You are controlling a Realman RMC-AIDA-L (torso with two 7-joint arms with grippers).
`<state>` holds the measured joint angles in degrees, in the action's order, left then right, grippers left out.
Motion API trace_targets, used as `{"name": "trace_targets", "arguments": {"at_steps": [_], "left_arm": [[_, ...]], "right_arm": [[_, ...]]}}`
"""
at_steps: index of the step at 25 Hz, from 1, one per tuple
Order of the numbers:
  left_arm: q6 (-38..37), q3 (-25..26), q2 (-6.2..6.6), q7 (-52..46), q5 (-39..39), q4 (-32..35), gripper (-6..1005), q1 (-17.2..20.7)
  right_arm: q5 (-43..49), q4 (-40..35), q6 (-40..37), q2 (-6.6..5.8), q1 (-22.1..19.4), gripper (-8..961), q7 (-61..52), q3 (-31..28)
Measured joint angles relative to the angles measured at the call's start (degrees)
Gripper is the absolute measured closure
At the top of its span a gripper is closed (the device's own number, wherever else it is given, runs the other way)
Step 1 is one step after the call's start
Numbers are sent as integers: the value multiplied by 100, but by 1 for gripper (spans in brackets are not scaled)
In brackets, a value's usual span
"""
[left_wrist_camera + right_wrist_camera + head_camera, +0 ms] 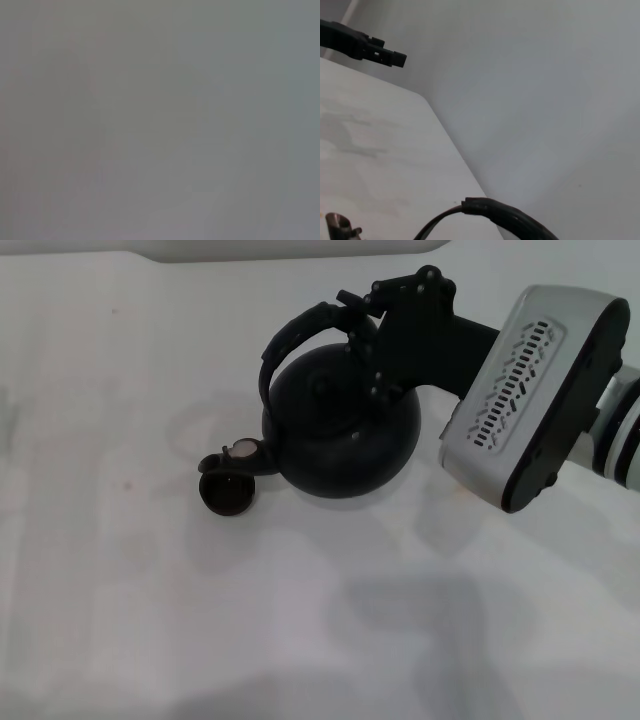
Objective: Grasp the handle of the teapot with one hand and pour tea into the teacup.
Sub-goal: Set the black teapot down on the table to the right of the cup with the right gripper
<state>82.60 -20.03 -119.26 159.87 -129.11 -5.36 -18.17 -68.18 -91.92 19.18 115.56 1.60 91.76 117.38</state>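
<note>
The black teapot (340,435) hangs tilted to the left above the white table. Its pale-tipped spout (243,452) dips right over the small dark teacup (227,492), which stands on the table. My right gripper (362,306) comes in from the right and is shut on the arched black handle (290,340) near its top. In the right wrist view, part of the handle (505,215) curves across the frame, one black finger (370,46) shows, and the spout tip (335,224) peeks in at a corner. My left gripper shows at the top left of the right wrist view; the left wrist view shows only plain grey.
The white table (150,590) spreads out around the cup and pot, with its far edge (150,255) at the back. My right arm's silver housing (520,390) hangs over the table's right side.
</note>
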Motion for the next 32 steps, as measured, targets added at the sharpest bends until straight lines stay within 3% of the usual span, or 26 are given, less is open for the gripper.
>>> {"name": "trace_targets", "arguments": {"at_steps": [32], "left_arm": [[-53, -1, 9, 0, 1, 40, 107, 7]], "right_arm": [[1301, 332, -1544, 7, 7, 833, 18, 998]]}}
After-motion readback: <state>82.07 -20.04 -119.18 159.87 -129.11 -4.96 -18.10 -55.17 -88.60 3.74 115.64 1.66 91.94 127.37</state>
